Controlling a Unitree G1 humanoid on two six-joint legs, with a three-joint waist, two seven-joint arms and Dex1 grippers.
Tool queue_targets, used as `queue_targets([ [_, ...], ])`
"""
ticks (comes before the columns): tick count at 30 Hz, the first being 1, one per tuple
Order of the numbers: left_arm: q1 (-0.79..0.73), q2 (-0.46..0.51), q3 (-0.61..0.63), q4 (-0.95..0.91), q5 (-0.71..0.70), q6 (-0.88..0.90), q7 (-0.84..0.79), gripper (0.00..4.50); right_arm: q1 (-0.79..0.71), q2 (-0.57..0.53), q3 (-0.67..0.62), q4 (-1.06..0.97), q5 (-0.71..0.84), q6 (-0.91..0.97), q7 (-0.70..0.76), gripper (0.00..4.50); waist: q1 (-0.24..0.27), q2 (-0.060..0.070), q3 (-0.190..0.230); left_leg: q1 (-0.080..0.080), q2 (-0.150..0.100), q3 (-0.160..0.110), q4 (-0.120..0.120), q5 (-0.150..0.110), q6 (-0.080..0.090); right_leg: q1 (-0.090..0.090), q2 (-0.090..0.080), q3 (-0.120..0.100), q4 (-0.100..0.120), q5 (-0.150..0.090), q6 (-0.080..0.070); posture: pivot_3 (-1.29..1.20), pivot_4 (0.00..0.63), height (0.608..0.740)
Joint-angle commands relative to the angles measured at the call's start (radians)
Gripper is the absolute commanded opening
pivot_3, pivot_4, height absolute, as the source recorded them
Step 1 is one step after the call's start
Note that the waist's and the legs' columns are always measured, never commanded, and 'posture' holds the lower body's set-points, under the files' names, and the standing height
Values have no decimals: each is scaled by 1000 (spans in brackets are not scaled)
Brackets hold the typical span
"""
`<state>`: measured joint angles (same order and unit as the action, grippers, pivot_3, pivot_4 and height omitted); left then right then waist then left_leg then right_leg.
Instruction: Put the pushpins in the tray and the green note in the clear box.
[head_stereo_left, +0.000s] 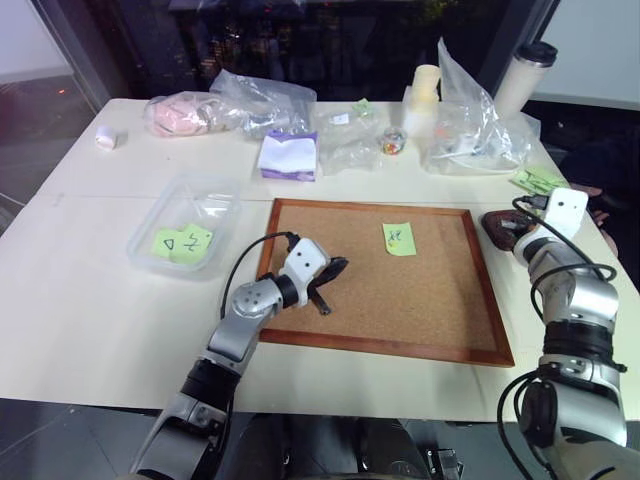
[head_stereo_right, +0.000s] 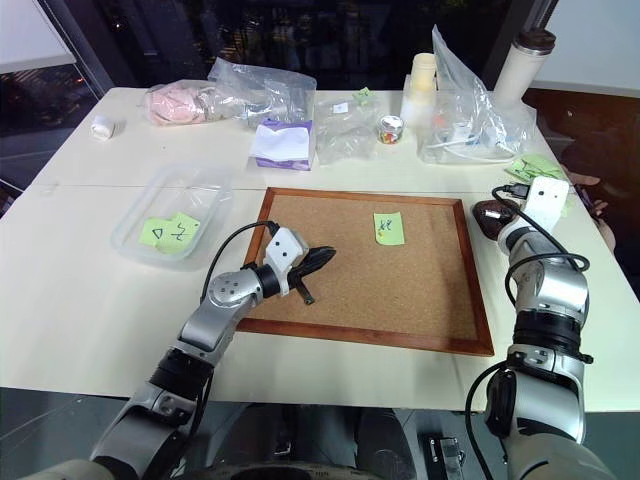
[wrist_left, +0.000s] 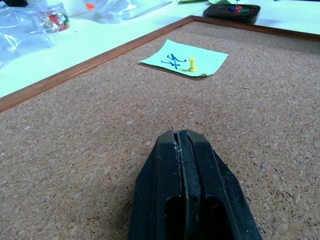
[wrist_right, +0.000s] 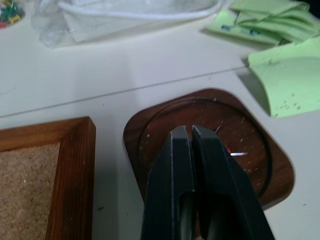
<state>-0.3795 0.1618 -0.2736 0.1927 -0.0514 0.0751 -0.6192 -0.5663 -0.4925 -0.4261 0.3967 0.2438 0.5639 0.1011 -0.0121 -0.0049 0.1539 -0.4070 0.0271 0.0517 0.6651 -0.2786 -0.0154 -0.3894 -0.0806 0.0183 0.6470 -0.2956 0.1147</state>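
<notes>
Currently the green note (head_stereo_left: 399, 238) lies on the cork board (head_stereo_left: 420, 310), toward the board's twelve o'clock edge, held by a yellow pushpin (wrist_left: 192, 64) standing upright just beside its blue marks. The left gripper (head_stereo_left: 333, 268) hovers low over the board's nine o'clock side, pointing across the cork toward the note, its two black fingers pressed together with nothing between them. The right gripper (wrist_right: 192, 134) hangs over the tray (wrist_right: 260, 150), which sits on the white table (head_stereo_left: 90, 300) just off the board's three o'clock edge; its fingers stand only a narrow slit apart and grip nothing, and a pin with a red head (wrist_right: 229, 150) lies in the tray beside them. The clear box (head_stereo_left: 178, 205) rests at the board's ten o'clock, with two green slips inside.
</notes>
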Motion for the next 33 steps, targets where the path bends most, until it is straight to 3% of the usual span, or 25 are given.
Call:
queue_targets([
  [1, 27, 4, -15, 37, 26, 23, 10, 0, -23, -10, -12, -16, 12, -23, -4, 1982, 0, 0, 0, 0, 0, 0, 0, 0, 0, 0, 0, 0, 0, 0, 0, 0, 150, 740],
  [6, 21, 7, -12, 40, 22, 24, 12, 0, -31, -7, -6, -26, 16, -24, -6, 4469, 0, 0, 0, 0, 0, 0, 0, 0, 0, 0, 0, 0, 0, 0, 0, 0, 150, 740],
  [14, 19, 11, -10, 38, 23, 23, 10, 0, -7, 2, 35, -141, 40, 22, 41, 4469, 0, 0, 0, 0, 0, 0, 0, 0, 0, 0, 0, 0, 0, 0, 0, 0, 150, 740],
  [21, 8, 14, -4, 37, 19, 32, 9, 0, 111, -16, 191, -434, 145, 118, 308, 4469, 1, 0, 0, 0, 1, 0, 0, 0, 0, 0, 0, 0, 0, 0, 0, 0, 150, 740],
  [25, 3, 16, 1, 37, 15, 35, 8, 0, 167, -27, 267, -535, 152, 121, 387, 4469, 1, 0, 0, 0, 1, -1, 0, 0, 0, 0, 0, 0, 0, 0, 0, 0, 150, 740],
  [33, 9, 23, 0, 34, 21, 34, 10, 0, 165, 34, 396, -504, 81, 75, 391, 4469, 0, 0, 0, 0, 0, -1, 0, 0, 0, 0, 0, -1, 0, 0, 0, 0, 150, 740],
])
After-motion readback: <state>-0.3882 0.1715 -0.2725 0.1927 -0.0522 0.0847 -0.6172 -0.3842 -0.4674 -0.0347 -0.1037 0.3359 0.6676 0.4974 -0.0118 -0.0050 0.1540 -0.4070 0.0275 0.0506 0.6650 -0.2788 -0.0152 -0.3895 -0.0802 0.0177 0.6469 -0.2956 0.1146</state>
